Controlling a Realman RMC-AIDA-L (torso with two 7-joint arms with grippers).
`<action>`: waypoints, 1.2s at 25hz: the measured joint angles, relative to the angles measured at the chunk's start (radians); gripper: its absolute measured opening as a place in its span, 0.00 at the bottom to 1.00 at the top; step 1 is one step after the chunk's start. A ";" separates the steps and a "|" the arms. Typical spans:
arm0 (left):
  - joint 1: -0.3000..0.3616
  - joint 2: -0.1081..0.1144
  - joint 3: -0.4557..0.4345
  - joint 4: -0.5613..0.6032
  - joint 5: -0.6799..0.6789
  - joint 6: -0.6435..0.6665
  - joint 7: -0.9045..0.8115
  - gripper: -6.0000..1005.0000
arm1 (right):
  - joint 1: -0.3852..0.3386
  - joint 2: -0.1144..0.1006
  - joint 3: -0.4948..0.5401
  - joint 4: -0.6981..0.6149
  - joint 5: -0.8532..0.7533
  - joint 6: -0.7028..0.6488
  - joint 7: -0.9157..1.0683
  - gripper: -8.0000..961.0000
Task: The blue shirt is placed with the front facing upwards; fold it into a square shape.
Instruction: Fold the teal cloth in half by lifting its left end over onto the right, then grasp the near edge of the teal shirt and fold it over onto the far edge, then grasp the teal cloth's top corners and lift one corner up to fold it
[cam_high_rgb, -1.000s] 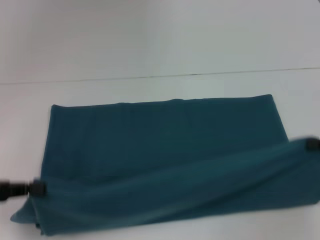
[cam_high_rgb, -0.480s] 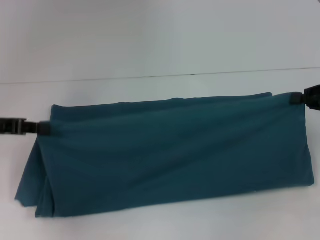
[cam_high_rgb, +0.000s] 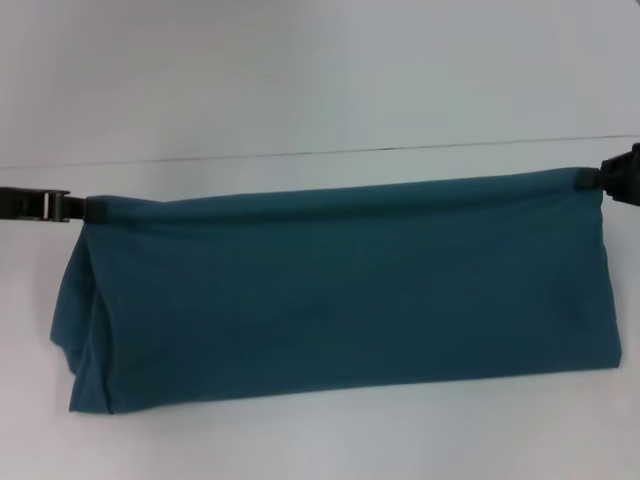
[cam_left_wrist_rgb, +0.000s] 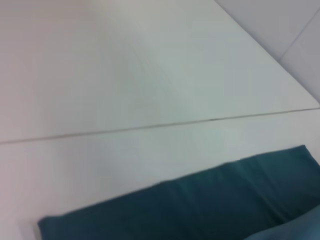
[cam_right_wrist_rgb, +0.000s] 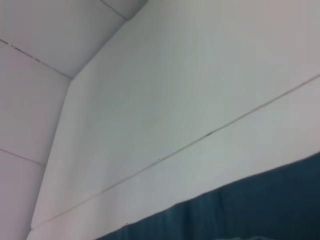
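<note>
Lying across a white table (cam_high_rgb: 300, 90), the blue shirt (cam_high_rgb: 340, 290) forms a long dark teal band, no lettering showing. It looks soft, light and floppy, best held at corners. The left gripper (cam_high_rgb: 78, 209) and right gripper (cam_high_rgb: 600, 180) each pinch a far corner, jaws closed on cloth, stretching the far edge taut.
</note>
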 joint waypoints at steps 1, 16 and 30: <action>-0.005 0.001 0.005 -0.007 0.000 -0.012 0.001 0.02 | 0.005 0.001 0.000 0.001 0.000 0.006 0.002 0.07; -0.041 0.002 0.038 -0.084 -0.006 -0.208 0.017 0.03 | 0.073 0.023 -0.009 0.077 0.001 0.192 0.005 0.07; -0.036 -0.129 0.072 -0.094 -0.007 -0.632 0.067 0.13 | 0.177 0.154 -0.071 0.144 0.040 0.648 -0.086 0.20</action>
